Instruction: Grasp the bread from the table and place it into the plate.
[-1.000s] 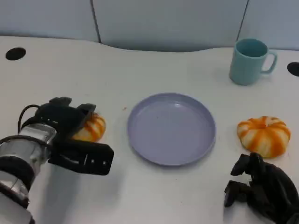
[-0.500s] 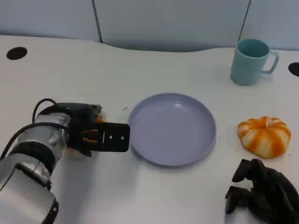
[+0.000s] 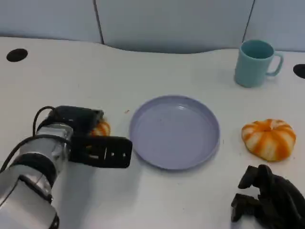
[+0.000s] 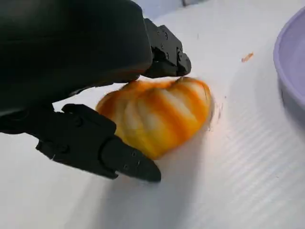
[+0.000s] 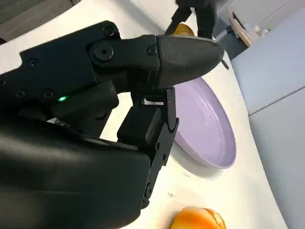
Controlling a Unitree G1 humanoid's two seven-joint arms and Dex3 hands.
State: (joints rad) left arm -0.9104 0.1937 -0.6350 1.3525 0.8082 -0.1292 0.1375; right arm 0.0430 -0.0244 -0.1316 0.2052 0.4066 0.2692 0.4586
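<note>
While our left hand is starting to close its fingers around the bread on the bench, left of the plate, lifting comes next; our right hand rests curled, empty.

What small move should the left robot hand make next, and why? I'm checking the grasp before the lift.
Probably close the fingers further. The left robot hand straddles the bread, which sits on the table beside the plate. Fingers lie on both sides of it, but a firm grip isn't evident, so lifting now might drop it.
</note>
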